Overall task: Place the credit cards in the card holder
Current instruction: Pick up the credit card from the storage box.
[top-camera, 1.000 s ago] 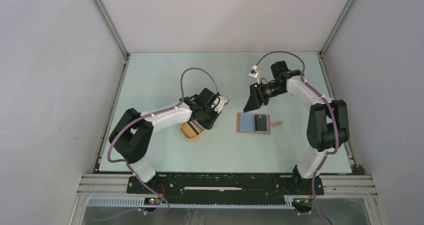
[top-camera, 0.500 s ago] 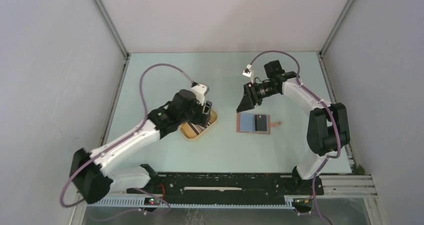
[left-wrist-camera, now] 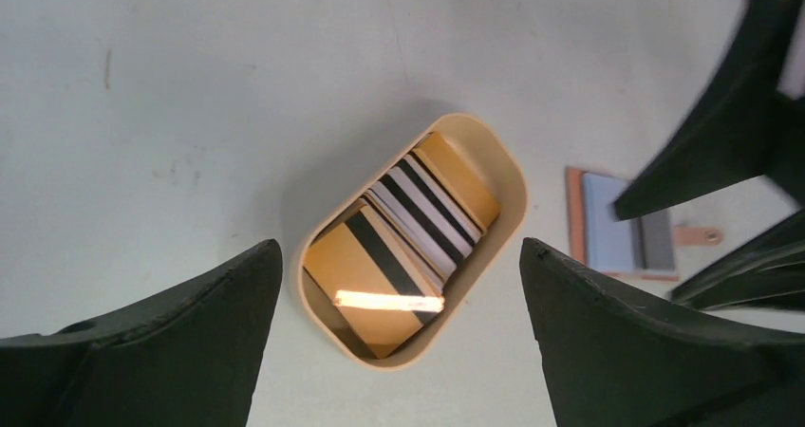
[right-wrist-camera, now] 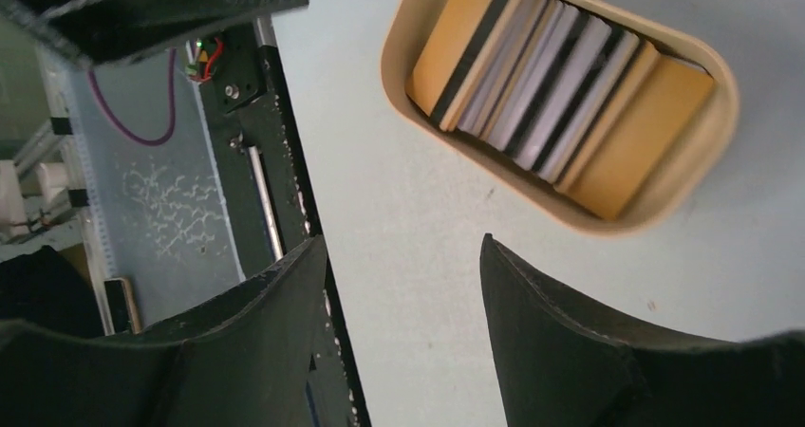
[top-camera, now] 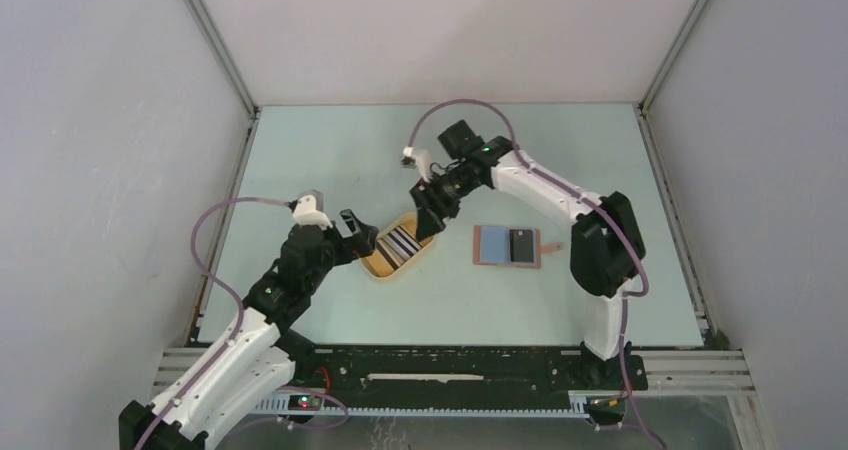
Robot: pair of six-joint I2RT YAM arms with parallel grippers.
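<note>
Left fingers (top-camera: 355,235), spread wide and empty, hover just near-left of the yellow tray (top-camera: 384,272) at mid-counter (top-camera: 300,150). The credit cards (top-camera: 402,241) lie fanned inside the tray, untouched. Right fingers (top-camera: 428,220), open and empty, hang over its far end. The card holder (top-camera: 490,245) lies unfolded to the right. The right wrist view shows the tray but not the holder.

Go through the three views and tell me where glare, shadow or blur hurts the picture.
Left wrist: a bright glare bar crosses the lowest of the credit cards, the tray throws a soft shadow up-left, and the right arm's jaws at the right edge are smeared. Right wrist: cards sharp, those jaws dark and soft-edged. Top external: even light, faint shadows, card stripes small but readable.
</note>
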